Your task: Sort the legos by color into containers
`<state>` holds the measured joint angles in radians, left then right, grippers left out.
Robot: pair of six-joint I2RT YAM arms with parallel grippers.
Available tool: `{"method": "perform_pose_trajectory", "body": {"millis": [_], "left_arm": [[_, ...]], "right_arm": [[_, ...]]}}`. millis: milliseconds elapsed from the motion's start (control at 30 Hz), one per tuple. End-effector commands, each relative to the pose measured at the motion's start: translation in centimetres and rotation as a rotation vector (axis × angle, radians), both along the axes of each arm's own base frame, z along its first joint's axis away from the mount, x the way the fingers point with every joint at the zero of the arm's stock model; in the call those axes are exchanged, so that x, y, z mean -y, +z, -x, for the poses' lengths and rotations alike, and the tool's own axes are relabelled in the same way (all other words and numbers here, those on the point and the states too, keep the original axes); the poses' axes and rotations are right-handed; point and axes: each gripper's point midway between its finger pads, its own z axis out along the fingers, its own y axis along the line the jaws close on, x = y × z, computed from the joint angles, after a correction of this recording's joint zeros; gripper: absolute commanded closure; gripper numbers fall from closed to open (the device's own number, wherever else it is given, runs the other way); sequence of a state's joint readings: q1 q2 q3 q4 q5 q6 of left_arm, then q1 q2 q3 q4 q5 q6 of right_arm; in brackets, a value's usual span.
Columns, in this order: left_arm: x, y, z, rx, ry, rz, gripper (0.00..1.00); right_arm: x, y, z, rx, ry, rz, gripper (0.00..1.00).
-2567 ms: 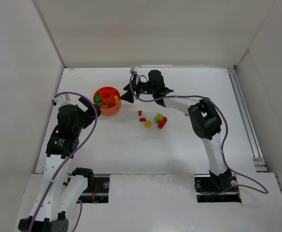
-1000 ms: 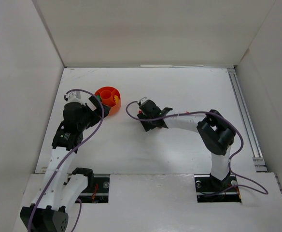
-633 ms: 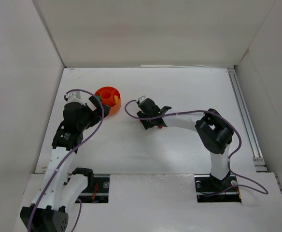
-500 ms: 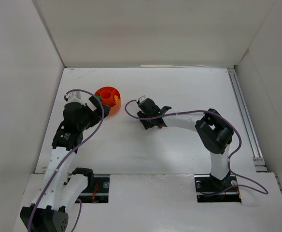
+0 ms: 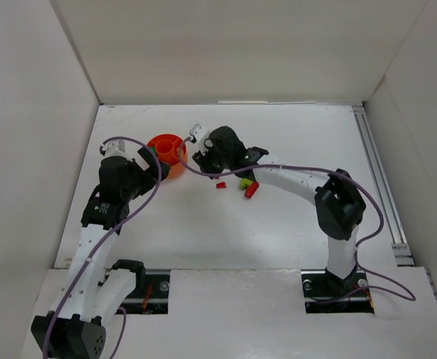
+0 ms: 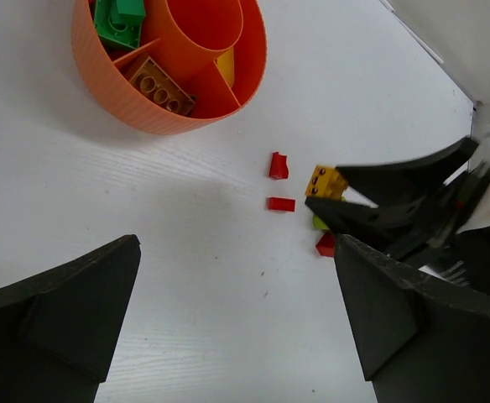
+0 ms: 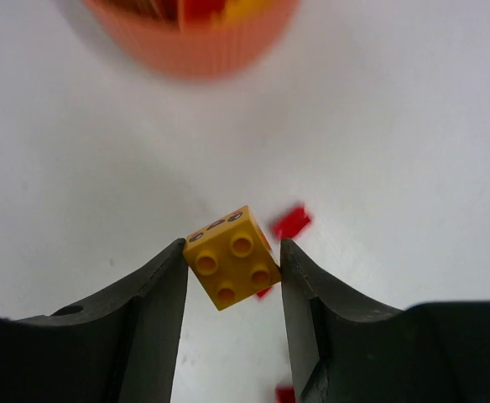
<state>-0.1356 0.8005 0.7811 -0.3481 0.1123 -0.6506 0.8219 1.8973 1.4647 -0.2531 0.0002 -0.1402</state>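
The orange bowl stands upright at the far left. Its compartments hold green bricks, a brown studded plate and what looks like a yellow piece. A yellow brick with four studs sits tilted, pinched in the right gripper, just right of the bowl. Nearby lie two small red pieces, a lime brick and a red brick.

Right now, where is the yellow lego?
Right wrist view: the yellow lego is clamped in the right gripper, below the orange bowl, above loose red legos.
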Motion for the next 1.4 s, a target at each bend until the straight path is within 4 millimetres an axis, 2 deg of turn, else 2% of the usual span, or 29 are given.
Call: {"method": "perform_pose_trajectory", "body": {"millis": [0,67,133,167,200,300,400,433,600,633,733,933,1000,1033,1067,1100,1133,1200,1267,1333,1367], "left_arm": [[-0.2,2.9,-0.9,0.087,0.000,-0.014,0.00],[-0.4,3.3,-1.0,0.084,0.008,-0.019,0.00],[-0.8,3.4,-1.0,0.084,0.026,-0.038,0.00],[-1.0,3.2,-1.0,0.075,0.034,-0.044,0.00],[-1.0,3.6,-1.0,0.084,0.034,-0.042,0.00],[-1.3,4.2,-1.1,0.094,0.051,-0.049,0.00],[-1.3,4.6,-1.1,0.104,0.046,-0.057,0.00],[-1.5,4.6,-1.2,0.105,0.055,-0.061,0.00],[-1.4,4.1,-1.4,0.087,0.054,-0.064,0.00],[-1.4,4.3,-1.5,0.096,0.054,-0.063,0.00],[-1.5,4.3,-1.5,0.097,0.050,-0.071,0.00],[-1.5,3.8,-1.5,0.088,0.050,-0.072,0.00],[-1.5,3.8,-1.5,0.088,0.050,-0.072,0.00],[-1.5,3.8,-1.5,0.088,0.050,-0.072,0.00],[-1.5,3.8,-1.5,0.088,0.050,-0.072,0.00],[-1.5,3.8,-1.5,0.088,0.050,-0.072,0.00],[-1.5,3.8,-1.5,0.088,0.050,-0.072,0.00],[-1.5,3.8,-1.5,0.089,0.046,-0.080,0.00],[-1.5,3.8,-1.5,0.089,0.046,-0.080,0.00],[-1.5,3.8,-1.5,0.089,0.046,-0.080,0.00],[-1.5,3.8,-1.5,0.089,0.046,-0.080,0.00]], "right_arm": [[-5.4,5.8,-3.2,0.216,0.221,-0.116,0.72],[-6.9,7.1,-5.2,0.259,0.233,-0.142,0.72],[-7.6,7.8,-6.3,0.276,0.250,-0.163,0.72],[-8.0,9.2,-7.2,0.300,0.251,-0.189,0.72],[-8.4,8.2,-7.6,0.291,0.251,-0.182,0.71],[-9.5,8.2,-8.4,0.308,0.303,-0.200,0.69],[-10.4,8.7,-8.7,0.326,0.336,-0.218,0.67],[-10.8,7.9,-8.7,0.313,0.352,-0.220,0.67],[-12.1,7.7,-8.8,0.327,0.398,-0.250,0.66],[-11.8,7.0,-9.2,0.316,0.397,-0.247,0.66],[-12.4,7.4,-8.9,0.323,0.432,-0.275,0.64],[-13.1,6.1,-9.4,0.323,0.441,-0.282,0.62],[-13.4,4.9,-9.5,0.307,0.449,-0.277,0.60],[-13.5,5.4,-9.6,0.316,0.449,-0.283,0.59],[-13.7,4.5,-9.4,0.295,0.453,-0.284,0.59],[-13.8,5.1,-9.6,0.307,0.453,-0.291,0.58],[-13.8,4.3,-9.6,0.296,0.453,-0.285,0.58],[-13.3,4.7,-10.4,0.310,0.430,-0.281,0.54],[-13.3,4.7,-10.4,0.310,0.429,-0.281,0.48],[-13.3,3.8,-10.0,0.289,0.441,-0.277,0.42],[-13.3,4.5,-10.0,0.298,0.441,-0.282,0.41]]}}
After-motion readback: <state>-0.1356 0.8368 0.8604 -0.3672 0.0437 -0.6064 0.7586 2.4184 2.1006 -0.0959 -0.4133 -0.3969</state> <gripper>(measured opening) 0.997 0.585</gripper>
